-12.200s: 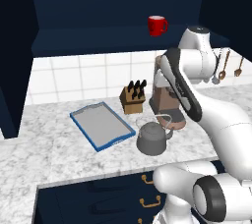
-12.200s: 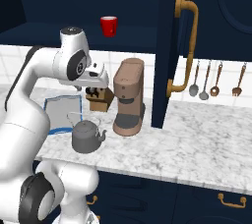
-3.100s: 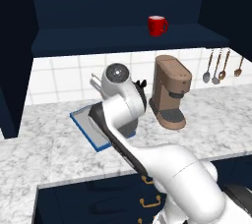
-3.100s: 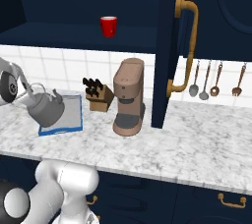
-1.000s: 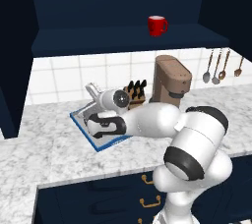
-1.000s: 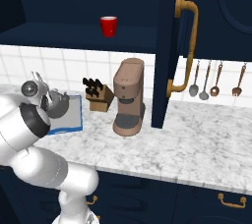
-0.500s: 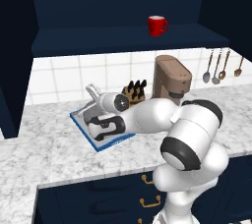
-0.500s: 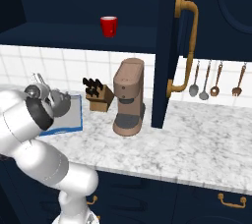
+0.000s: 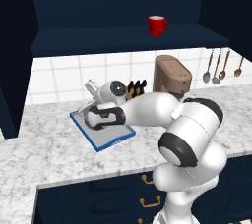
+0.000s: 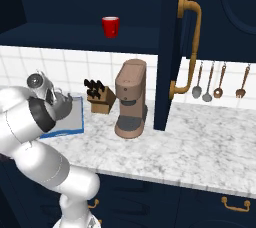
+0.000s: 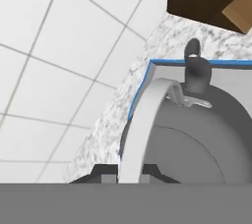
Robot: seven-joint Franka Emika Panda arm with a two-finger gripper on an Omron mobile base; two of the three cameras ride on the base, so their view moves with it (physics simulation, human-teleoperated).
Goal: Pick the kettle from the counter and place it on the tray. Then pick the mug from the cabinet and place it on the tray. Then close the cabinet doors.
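Observation:
The dark-grey kettle (image 11: 202, 142) is low over the blue-rimmed tray (image 9: 112, 138), and I cannot tell whether it touches it. In the hand view my gripper (image 11: 129, 173) is shut on the kettle's arched handle (image 11: 147, 115), with the spout and the tray's rim (image 11: 167, 62) just beyond. From the right base view the kettle (image 10: 63, 106) peeks out behind my forearm, above the tray (image 10: 72, 122). The red mug (image 9: 157, 25) stands on the shelf of the open cabinet (image 9: 123, 39). One cabinet door (image 10: 172, 47) stands open at the right.
A brown coffee machine (image 9: 171, 74) and a knife block (image 9: 135, 88) stand right of the tray on the counter (image 9: 44, 149). Utensils (image 10: 210, 84) hang on the tiled wall. The other cabinet door (image 9: 17, 66) stands open at the left. My arm stretches across the counter's front.
My hand has risen a little and shifted slightly left with the kettle over the tray. The grip on the handle is unchanged.

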